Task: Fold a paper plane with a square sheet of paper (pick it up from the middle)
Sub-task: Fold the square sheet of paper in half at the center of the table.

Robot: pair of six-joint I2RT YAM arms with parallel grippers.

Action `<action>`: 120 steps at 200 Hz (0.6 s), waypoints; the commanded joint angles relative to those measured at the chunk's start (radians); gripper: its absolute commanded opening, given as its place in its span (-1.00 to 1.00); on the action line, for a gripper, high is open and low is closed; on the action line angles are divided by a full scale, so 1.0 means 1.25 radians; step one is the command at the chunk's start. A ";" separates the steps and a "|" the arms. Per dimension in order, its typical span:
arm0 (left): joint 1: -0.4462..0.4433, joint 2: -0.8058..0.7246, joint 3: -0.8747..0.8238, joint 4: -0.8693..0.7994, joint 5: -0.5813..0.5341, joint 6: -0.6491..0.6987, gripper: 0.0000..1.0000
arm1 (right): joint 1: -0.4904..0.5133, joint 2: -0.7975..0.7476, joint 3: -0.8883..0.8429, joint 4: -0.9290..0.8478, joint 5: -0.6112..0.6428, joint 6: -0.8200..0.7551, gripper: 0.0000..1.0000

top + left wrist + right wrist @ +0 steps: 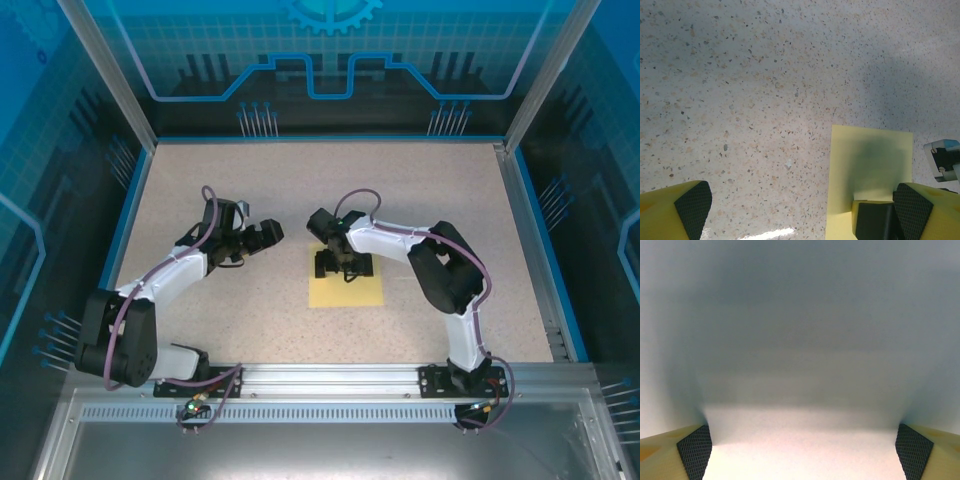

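Yellow sheet (346,295) — right hand (344,266) spread, perhaps touching.

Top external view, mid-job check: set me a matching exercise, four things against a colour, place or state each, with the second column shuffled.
Things:
1. square sheet of paper
2. left arm
3. right arm
4. table

Descriptions:
A. speckled beige surface
B. jaws open, low over the sheet
C. pale yellow, lying flat
D. jaws open above bare table, to the left of the sheet

Pairs: 1-C, 2-D, 3-B, 4-A
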 commanded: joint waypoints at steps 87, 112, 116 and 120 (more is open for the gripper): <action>-0.007 -0.001 -0.009 0.004 -0.004 -0.004 0.97 | -0.011 0.067 -0.046 -0.011 -0.008 -0.005 0.88; -0.008 -0.004 -0.007 0.003 -0.005 -0.002 0.97 | -0.010 0.029 -0.006 -0.046 0.024 -0.016 0.95; -0.008 -0.005 -0.007 0.001 -0.005 -0.001 0.97 | -0.009 0.021 0.000 -0.051 0.029 -0.019 0.96; -0.008 -0.005 -0.006 0.000 -0.005 -0.001 0.97 | -0.009 0.012 0.009 -0.056 0.036 -0.021 0.97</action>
